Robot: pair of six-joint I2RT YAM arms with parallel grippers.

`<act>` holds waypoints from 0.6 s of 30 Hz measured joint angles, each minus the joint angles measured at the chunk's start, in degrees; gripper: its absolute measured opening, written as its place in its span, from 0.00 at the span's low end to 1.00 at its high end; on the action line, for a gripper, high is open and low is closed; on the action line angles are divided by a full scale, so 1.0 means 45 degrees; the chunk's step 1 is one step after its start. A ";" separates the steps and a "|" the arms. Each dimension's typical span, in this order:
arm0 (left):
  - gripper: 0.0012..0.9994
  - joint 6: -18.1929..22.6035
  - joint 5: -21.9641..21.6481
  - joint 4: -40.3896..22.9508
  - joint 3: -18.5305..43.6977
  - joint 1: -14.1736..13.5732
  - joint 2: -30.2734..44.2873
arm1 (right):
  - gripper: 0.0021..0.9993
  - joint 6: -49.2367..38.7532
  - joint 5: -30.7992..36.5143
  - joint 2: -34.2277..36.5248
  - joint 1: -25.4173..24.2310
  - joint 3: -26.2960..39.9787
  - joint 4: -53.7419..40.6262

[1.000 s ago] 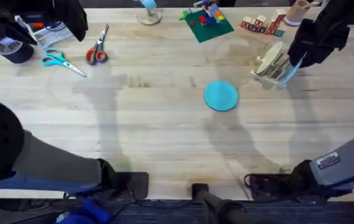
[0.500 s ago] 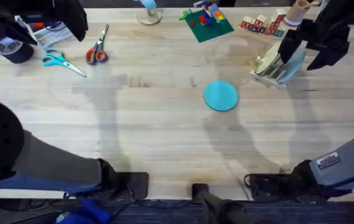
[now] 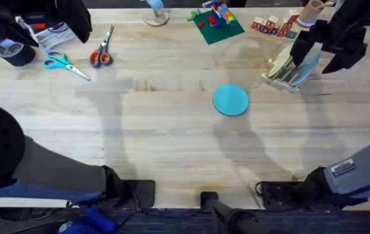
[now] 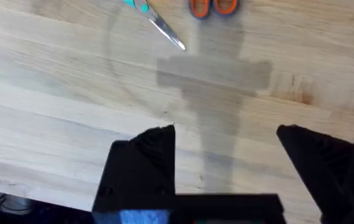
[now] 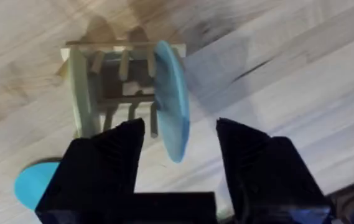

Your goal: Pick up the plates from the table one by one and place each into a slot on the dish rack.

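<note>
Large light wood butcher-block table, plank seams visible. Right arm reaches to the far right of the table; left arm sits back near its base.

Small natural-wood dish rack with upright dowel pegs stands at the far right. A cream plate occupies one end slot. A pale sky-blue round plate stands on edge at the rack's other end, leaning slightly, against the pegs.

Right gripper: fingers spread wide, straddling the pale plate's rim with a gap on both sides, holding nothing. Judged: this plate is placed and released.

Brighter blue flat round plate lies flat on the table, near the middle, apart from the rack on its left-and-nearer side. Round and flat, so no long axis; a grasp must take it at the rim. It lies well apart from the right gripper, toward the table centre. The right arm is the nearer one.

Left gripper: fingers wide apart over bare wood, holding nothing.

View differences: the right wrist view shows the gaps around the pale plate and its seat among the pegs, which the overhead view hides behind the arm. The overhead view gives the flat plate's whole outline; the right wrist view catches just an edge of it.
</note>
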 joint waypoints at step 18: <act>0.99 0.0000 -0.0005 0.0000 0.0000 0.0003 0.0000 | 0.97 -0.0155 0.1551 -0.0083 -0.0058 0.7797 -0.4425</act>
